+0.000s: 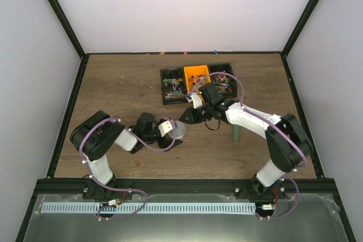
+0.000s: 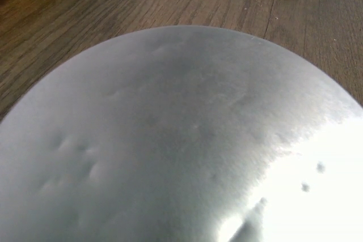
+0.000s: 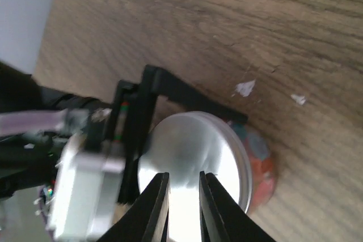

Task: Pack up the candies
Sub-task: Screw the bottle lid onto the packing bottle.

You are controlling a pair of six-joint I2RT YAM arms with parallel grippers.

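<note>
Since the lid [image 3: 190, 151] already sits on the jar [image 1: 177, 131], step: capping and finishing, as I judge it; scooping looks done for this jar.
Left gripper [image 1: 173, 130]: spread wide around the jar, black fingers [image 3: 170, 86] bracketing it; reads as a clamp that steadies it on the table [image 1: 125, 89].
Right gripper [image 3: 182, 181]: over the lid, jaws a slit apart, nothing between them, holding nothing.
Next move, my guess: right claw either presses or twists the lid home, or lifts clear. It needs to stay centred on the lid and push straight down, with the left holding firm so the jar does not skid.
Lid seating: cannot tell if fully seated; the left wrist view is all shiny metal.
Jar contents: the candies [image 3: 262, 165], red and blue showing through the clear wall under the lid rim.
Left black tray [image 1: 163, 90]: loose candies of mixed colours inside.
Orange bin [image 1: 197, 73]: between the two trays; contents too small to tell.
Right black tray [image 1: 231, 67]: more candies, partly hidden behind the right arm.
Green scoop [image 1: 235, 134]: on the table beside the right forearm, untouched; only a slim bit shows.
</note>
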